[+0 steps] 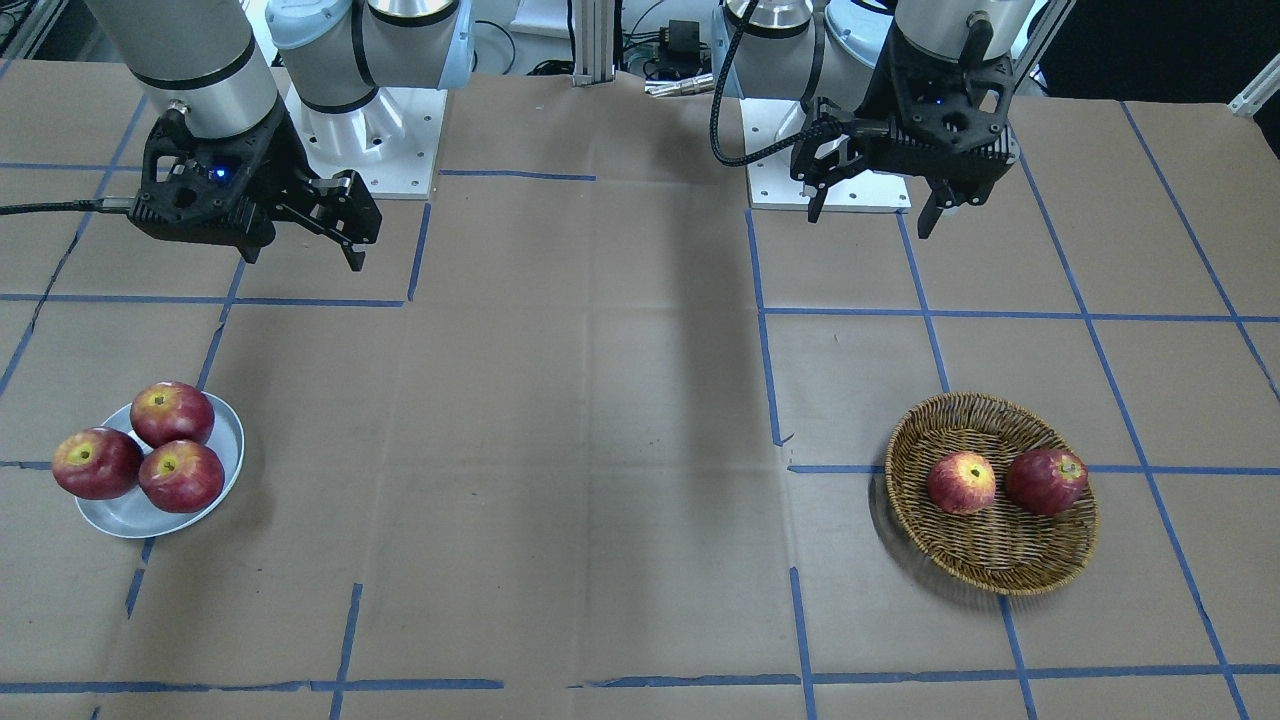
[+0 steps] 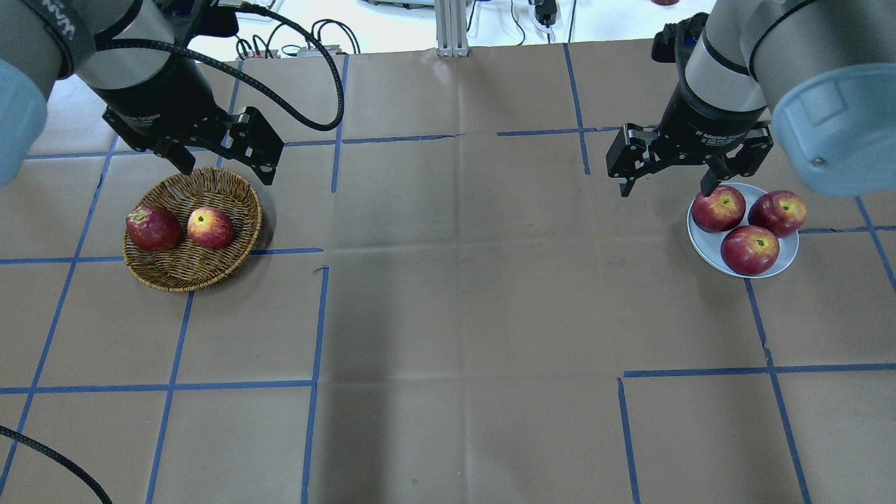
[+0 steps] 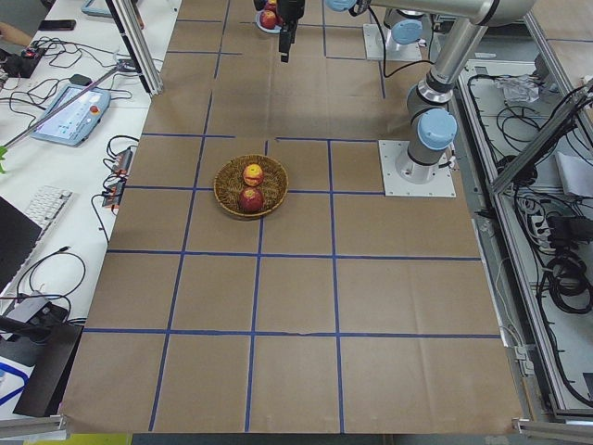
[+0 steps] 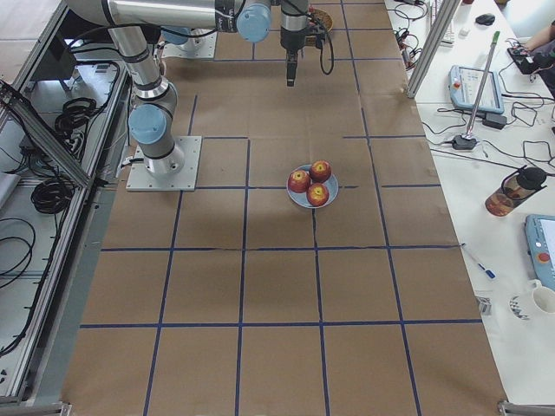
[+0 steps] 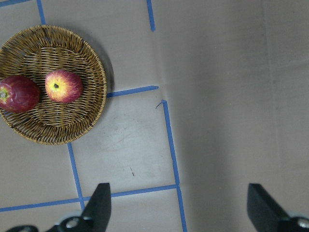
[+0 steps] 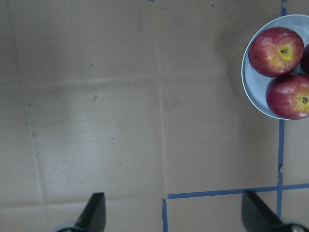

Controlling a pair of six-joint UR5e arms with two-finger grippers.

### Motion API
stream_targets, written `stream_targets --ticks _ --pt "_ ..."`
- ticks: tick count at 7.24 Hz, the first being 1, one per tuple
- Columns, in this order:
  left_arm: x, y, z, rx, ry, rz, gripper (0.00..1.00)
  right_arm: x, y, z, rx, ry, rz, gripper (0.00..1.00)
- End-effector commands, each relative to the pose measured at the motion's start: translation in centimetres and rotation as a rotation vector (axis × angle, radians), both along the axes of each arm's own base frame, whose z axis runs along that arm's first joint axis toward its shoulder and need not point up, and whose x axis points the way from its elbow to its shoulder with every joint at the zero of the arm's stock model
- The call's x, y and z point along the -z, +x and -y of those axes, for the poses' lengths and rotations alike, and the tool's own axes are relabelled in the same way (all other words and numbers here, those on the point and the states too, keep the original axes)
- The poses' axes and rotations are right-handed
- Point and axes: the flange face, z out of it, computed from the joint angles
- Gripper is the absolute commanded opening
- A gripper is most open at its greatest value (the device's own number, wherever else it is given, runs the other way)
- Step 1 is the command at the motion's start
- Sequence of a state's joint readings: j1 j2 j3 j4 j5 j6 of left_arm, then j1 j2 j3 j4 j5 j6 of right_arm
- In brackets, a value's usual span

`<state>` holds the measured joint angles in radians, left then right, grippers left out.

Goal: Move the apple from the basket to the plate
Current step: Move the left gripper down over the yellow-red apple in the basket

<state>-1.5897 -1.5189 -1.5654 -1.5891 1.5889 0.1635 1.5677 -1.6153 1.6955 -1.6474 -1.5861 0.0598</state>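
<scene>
The pinkish-red apple (image 2: 210, 227) with a yellow blush lies in the wicker basket (image 2: 176, 281) at the table's left, beside a darker red apple (image 2: 152, 227). It also shows in the front view (image 1: 961, 482) and the left wrist view (image 5: 63, 85). My left gripper (image 2: 227, 175) is open and empty, hovering high to the right of the basket. The pale plate (image 2: 703, 241) at the right holds three dark red apples. My right gripper (image 2: 665, 191) is open and empty, raised beside the plate's left edge.
The table is covered in brown paper with a blue tape grid. The arm bases (image 1: 370, 140) stand at the robot side. The plate (image 6: 251, 82) sits at the right wrist view's upper right. Monitors and cables lie beyond the table's ends.
</scene>
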Motion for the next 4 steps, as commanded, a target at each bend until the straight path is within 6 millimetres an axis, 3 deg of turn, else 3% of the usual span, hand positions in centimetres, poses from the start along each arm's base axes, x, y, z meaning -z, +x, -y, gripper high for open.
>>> stream_targets --ticks 1,3,4 --pt "3.9 1.1 0.9 -0.018 0.063 -0.002 0.99 0.1 0.0 0.0 0.000 0.001 0.000 1.00" --pt "10.2 7.6 2.2 -0.078 0.048 -0.003 0.99 0.1 0.0 0.0 0.000 0.001 0.000 1.00" --pt "13.8 9.5 2.4 -0.001 0.030 0.001 0.99 0.1 0.0 0.0 0.000 0.001 0.000 1.00"
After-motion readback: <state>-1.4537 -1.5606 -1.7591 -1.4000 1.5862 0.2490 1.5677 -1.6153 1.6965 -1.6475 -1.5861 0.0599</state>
